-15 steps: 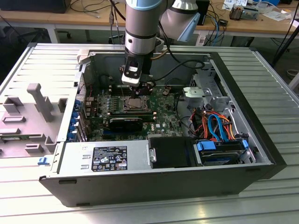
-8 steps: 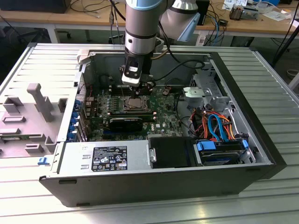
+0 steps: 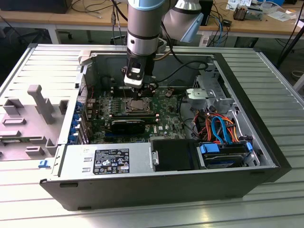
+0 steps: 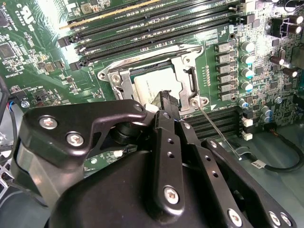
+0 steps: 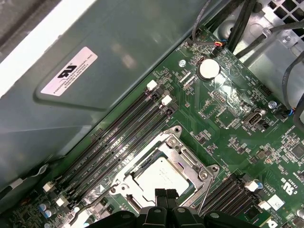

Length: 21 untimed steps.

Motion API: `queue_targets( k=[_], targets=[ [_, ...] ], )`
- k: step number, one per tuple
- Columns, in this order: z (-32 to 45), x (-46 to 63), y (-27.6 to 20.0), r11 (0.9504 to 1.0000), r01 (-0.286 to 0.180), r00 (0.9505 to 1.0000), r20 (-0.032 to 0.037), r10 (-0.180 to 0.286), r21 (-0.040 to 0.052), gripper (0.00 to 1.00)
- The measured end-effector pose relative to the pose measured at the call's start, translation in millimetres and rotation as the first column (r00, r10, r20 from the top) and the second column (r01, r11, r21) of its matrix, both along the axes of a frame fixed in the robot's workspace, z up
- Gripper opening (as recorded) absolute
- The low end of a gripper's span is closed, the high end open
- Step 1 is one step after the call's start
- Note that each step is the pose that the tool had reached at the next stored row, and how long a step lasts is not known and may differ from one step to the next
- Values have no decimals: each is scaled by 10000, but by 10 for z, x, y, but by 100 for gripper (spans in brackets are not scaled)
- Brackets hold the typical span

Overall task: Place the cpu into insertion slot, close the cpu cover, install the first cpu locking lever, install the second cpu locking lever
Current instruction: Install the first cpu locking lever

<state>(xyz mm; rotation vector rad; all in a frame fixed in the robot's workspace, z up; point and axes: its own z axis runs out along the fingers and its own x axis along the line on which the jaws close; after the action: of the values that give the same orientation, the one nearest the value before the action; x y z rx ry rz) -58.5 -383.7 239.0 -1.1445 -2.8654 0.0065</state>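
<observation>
Holding its jaws together, the gripper hangs directly over one edge of the chip, which lies flat in the socket mid-way across the board under the lowered cover, a thin lever raised beside it.

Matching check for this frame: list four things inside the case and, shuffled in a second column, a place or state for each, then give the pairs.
Things:
1. cpu
2. cpu cover
3. gripper
4. coin cell

Places or states:
a. round and silvery, on the green board, apart from the socket
b. fingertips together, just above the cpu
c. silver frame lying down around the cpu
d. pale grey square seen through the frame's window

Pairs: 1-d, 2-c, 3-b, 4-a
</observation>
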Motion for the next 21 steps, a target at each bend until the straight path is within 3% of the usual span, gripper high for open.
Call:
queue_targets(
  k=[21],
  targets=[
    [0,0,0,9999,-132,9999,0,132,0,11]
  ],
)
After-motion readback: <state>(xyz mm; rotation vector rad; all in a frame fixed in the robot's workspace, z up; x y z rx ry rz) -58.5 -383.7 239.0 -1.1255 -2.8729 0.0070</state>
